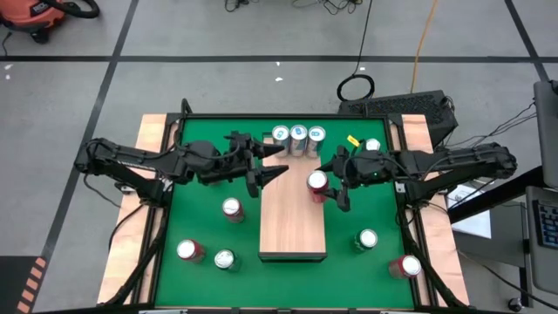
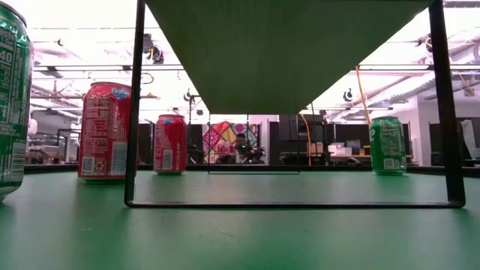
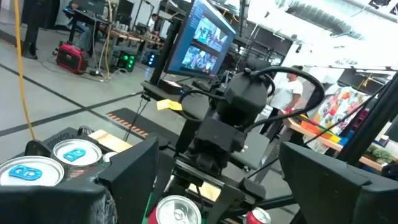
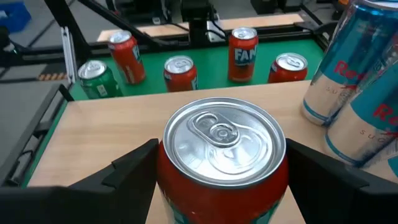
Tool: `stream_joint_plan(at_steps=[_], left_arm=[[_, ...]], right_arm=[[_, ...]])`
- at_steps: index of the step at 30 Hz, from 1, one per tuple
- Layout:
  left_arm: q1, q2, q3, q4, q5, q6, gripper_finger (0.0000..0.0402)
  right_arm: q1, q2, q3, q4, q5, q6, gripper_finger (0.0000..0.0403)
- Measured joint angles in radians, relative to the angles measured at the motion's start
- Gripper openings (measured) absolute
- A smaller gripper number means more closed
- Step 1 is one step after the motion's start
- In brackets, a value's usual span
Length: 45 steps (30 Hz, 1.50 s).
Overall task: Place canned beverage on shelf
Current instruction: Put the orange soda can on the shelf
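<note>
**Ana:** Can point(image 4: 221, 155) first: the red can sits between the right gripper's point(image 1: 336, 194) jaws, one dark finger point(image 4: 134, 167) on each side of its body, over the right-hand edge of the shelf point(image 1: 292, 222). The jaws sit snug around it. They press it, not only bracket it.

**Ben:** Then the step to do well is the set-down. The can should go down upright with its base flat on the wood and fully inside the edge. The jaws should part only once it stands by itself.

**Ana:** Agreed. The drum is smooth painted aluminium, round and slippery, so a grip low on its middle seems safer than one near the silver lid.

**Ben:** And the left gripper point(image 1: 270, 163)?

**Ana:** Open and empty, hanging over the shelf's far-left corner, just beside the three blue-and-silver cans point(image 1: 297, 137) lined up at the shelf's far end.

**Ben:** Those are slimmer and taller, easy to knock. The red can is near them, so any sideways drift looks risky.

**Ana:** The shelf itself is a pale, flat plank with fine grain on a thin black frame. Other red and green cans stand on the green worktop point(image 1: 200, 187) to either side of the shelf.
</note>
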Motion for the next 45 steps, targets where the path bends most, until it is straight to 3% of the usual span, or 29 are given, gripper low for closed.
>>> stream_joint_plan(at_steps=[9, 16, 33, 45], left_arm=[[0.000, 0.000, 0.000, 0.002, 0.000, 0.000, 0.0334], [0.000, 0.000, 0.000, 0.001, 0.000, 0.009, 0.0334], [0.000, 0.000, 0.001, 0.000, 0.037, 0.010, 0.0334], [0.000, 0.000, 0.001, -0.013, 0.052, 0.027, 0.0334]], right_arm=[[0.000, -0.002, -0.007, 0.013, 0.006, -0.038, 0.0296], [-0.001, -0.002, -0.008, 0.012, 0.088, -0.083, 0.0297], [-0.061, 0.026, -0.008, 0.043, 0.072, -0.164, 0.0298], [-0.068, 0.040, -0.006, 0.032, 0.083, -0.124, 0.0334]])
